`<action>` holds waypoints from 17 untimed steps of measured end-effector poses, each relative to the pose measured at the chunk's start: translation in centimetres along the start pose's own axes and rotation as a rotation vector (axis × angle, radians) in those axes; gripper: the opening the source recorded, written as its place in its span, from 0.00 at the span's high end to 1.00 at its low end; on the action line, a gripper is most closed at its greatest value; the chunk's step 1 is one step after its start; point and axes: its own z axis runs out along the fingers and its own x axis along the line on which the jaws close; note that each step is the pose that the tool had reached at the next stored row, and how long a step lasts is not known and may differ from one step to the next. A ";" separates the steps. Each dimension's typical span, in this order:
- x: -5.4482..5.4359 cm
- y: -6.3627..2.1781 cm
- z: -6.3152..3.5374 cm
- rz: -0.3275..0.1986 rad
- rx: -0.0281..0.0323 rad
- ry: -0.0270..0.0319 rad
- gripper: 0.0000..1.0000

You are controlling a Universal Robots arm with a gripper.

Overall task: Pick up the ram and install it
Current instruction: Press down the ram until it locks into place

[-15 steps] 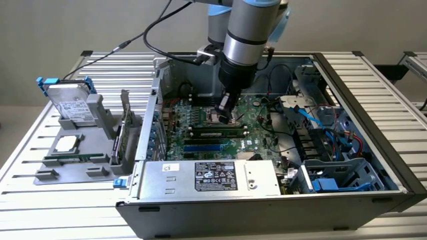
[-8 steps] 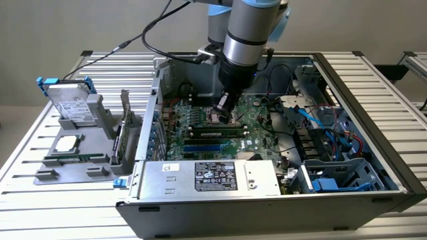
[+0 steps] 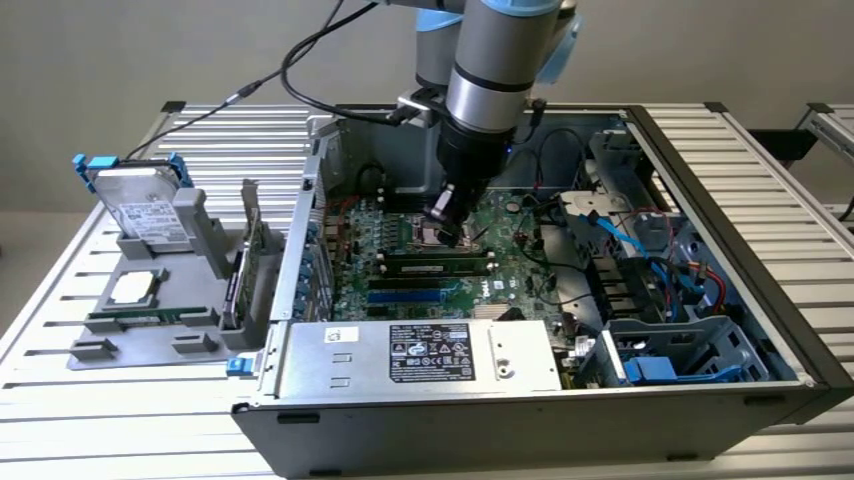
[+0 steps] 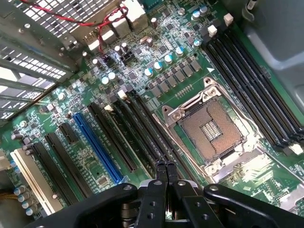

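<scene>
The ram (image 3: 430, 266), a long green stick with a row of black chips, stands in a memory slot on the motherboard (image 3: 514, 285), just in front of the CPU socket (image 3: 441, 238). My gripper (image 3: 449, 230) hangs inside the open computer case, right above the socket and a little behind the ram. Its fingers are shut with nothing between them. In the wrist view the shut fingertips (image 4: 166, 166) hover over the black memory slots (image 4: 142, 137) beside the open CPU socket (image 4: 213, 128). I cannot tell the ram apart from those slots there.
A grey holder (image 3: 147, 345) at the exterior view's left carries a silver hard drive with a blue bracket (image 3: 140, 205), a chip (image 3: 131, 288), a thin green strip (image 3: 134, 318) and an upright card (image 3: 247, 270). The power supply (image 3: 427, 355) and blue cables (image 3: 654, 250) crowd the case.
</scene>
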 end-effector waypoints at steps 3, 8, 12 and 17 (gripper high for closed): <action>0.0 0.04 0.01 0.025 -0.0012 -0.0030 0.90; 0.1 0.16 0.03 0.072 -0.0045 -0.0077 0.90; 0.2 0.23 0.04 0.101 -0.0040 -0.0127 0.90; 0.2 0.33 0.05 0.129 0.0044 -0.0240 0.90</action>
